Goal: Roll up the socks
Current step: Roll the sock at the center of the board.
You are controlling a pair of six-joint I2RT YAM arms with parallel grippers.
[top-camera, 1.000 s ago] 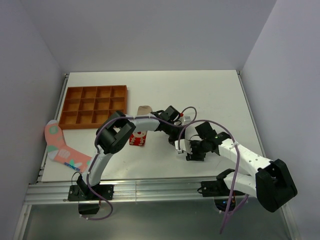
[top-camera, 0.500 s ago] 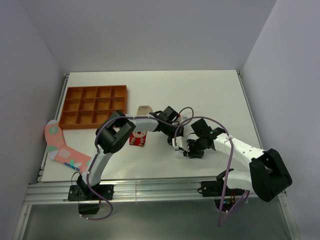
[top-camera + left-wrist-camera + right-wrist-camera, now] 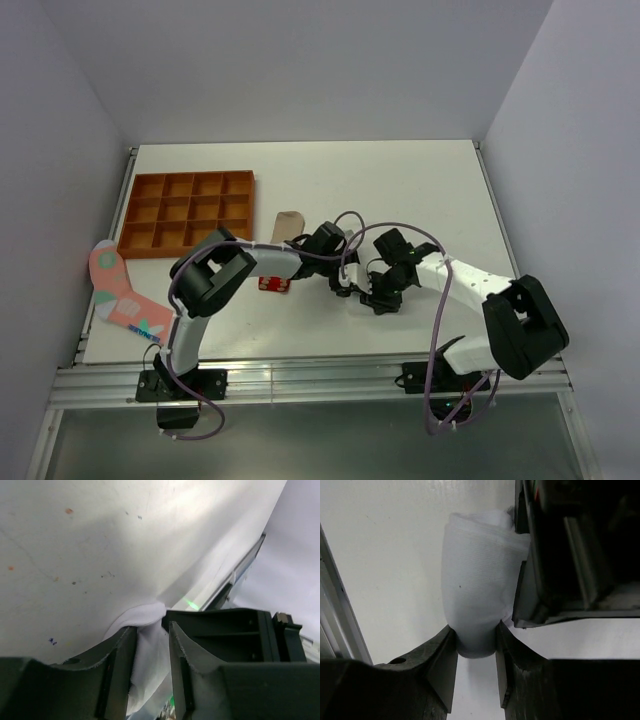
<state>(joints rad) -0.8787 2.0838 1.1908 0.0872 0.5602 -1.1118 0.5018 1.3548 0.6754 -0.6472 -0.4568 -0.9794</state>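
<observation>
The white sock (image 3: 477,590) is a rolled bundle on the table, held by my right gripper. My right gripper (image 3: 475,642) is shut on its lower end. My left gripper (image 3: 152,637) is opening around a fold of the same white sock (image 3: 147,655), right against the right gripper's black body (image 3: 230,630). In the top view the two grippers (image 3: 345,283) (image 3: 373,297) meet at the table's middle and hide the white sock. The red sock (image 3: 272,284) lies partly under the left arm. The beige sock (image 3: 288,221) lies just behind it.
An orange compartment tray (image 3: 185,212) stands at the back left. A pink patterned sock (image 3: 125,297) hangs over the table's left front edge. The metal rail (image 3: 300,378) runs along the near edge.
Both grippers have turned a little at the white sock. The left arm's elbow has dropped lower and covers more of the red sock.
</observation>
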